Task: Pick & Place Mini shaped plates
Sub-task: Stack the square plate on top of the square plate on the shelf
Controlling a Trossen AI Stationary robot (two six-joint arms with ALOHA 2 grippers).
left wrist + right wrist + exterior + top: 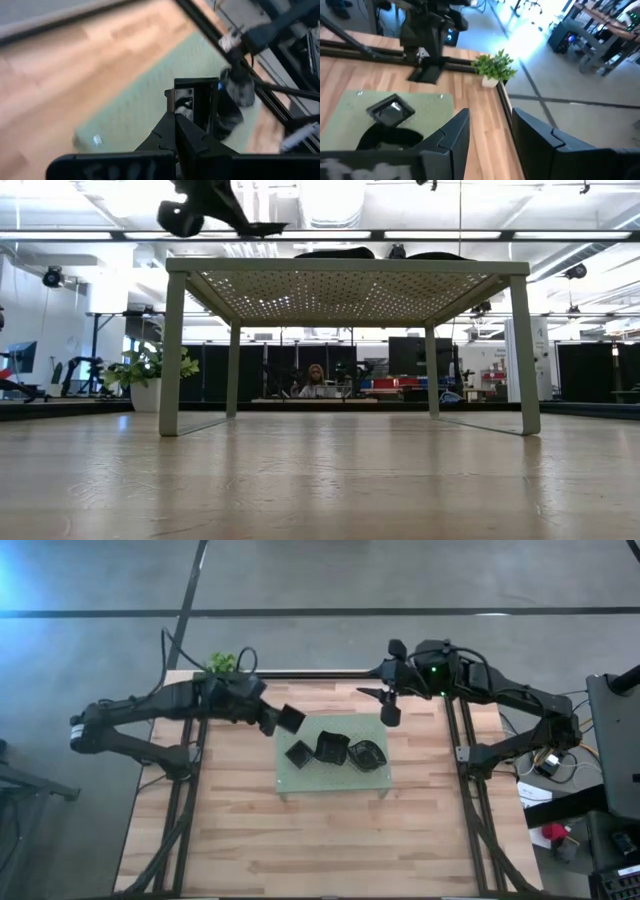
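The left gripper is clamped shut on a small square black plate, holding it by the rim in the air over the far left corner of the light green stand; in the left wrist view the plate stands on edge between the closed fingers. Three more black plates lie close together on the stand: a square one, a larger square one and a scalloped one. The right gripper hangs over the stand's far right corner with its fingers spread apart and nothing between them. A small leafy plant stands at the far left corner of the wooden table.
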